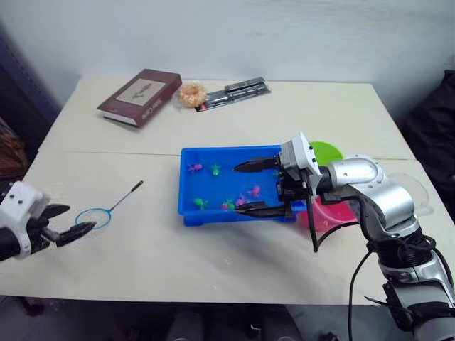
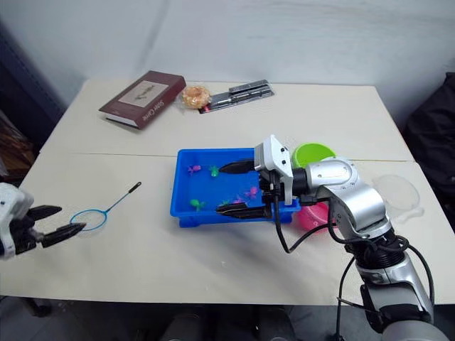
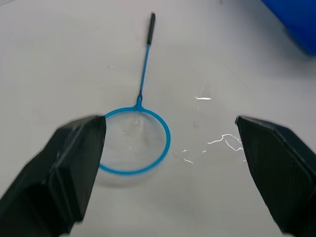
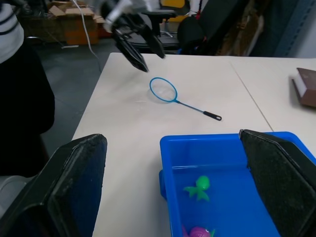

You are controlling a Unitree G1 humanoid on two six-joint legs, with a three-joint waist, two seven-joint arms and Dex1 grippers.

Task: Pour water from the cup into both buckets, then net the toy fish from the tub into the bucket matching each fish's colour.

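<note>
Left claw (image 1: 71, 222) wide open, holding nothing, hanging just beside the ring of the little blue wire net with the thin stick handle (image 1: 106, 209). Net lying flat on the pale table (image 1: 213, 263), well apart from the tub. Probably very light and bendy, easy to push around on the smooth top. Ring too flat and thin to pinch well, so best grabbed by the black tip of the handle (image 3: 151, 22) or the stick near it. A few shiny wet drops on the table next to the ring (image 3: 217, 140), so maybe a bit slippery.

Shallow bright blue plastic tub (image 1: 188, 213) in the middle of the table, with tiny pink and green toy fish (image 1: 215, 169) inside. Fish small and likely light and slick in water.

Right claw (image 1: 259, 188) open too, empty, spread over the near right part of the tub.

Lime green bucket (image 1: 328, 150) and pink bucket (image 1: 334, 214) just behind the right arm, beside the tub. Clear plastic cup (image 2: 397, 190) farther right.

Dark red book (image 1: 140, 96) near the far edge.
</note>
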